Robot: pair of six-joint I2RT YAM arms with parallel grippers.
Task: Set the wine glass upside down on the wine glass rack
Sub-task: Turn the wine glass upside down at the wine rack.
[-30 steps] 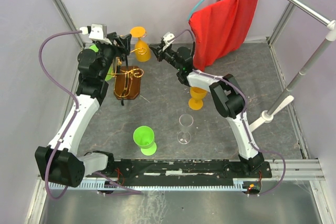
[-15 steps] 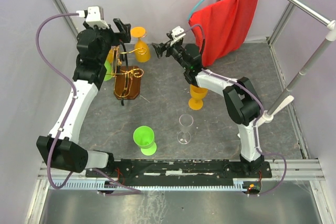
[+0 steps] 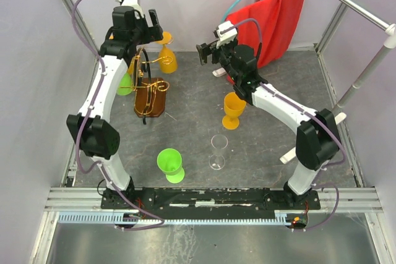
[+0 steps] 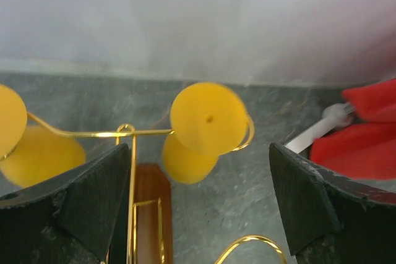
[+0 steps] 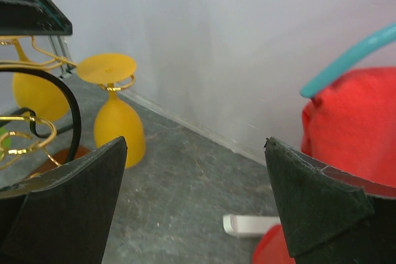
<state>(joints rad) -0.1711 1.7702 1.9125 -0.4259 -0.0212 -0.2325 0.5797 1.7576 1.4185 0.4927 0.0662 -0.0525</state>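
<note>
Apparently the placing is done. On the counter [image 3: 266, 134], near its far-left corner, stands the wine glass rack [image 3: 150, 98]. The yellow wine glass [image 3: 166, 61] hangs upside down from a wire arm on the rack's far side, foot up and bowl down. The left gripper [image 4: 199, 153] and right gripper [image 5: 195, 146] both have their fingers spread wide and hold nothing; I judge that only drawing the arms away is left. An orange glass [image 3: 232, 110], a clear glass [image 3: 218, 151] and a green glass [image 3: 169, 165] stand nearer the near edge. Both wrist views show the foot resting on the curled wire end; only the top view shows those other glasses.
</note>
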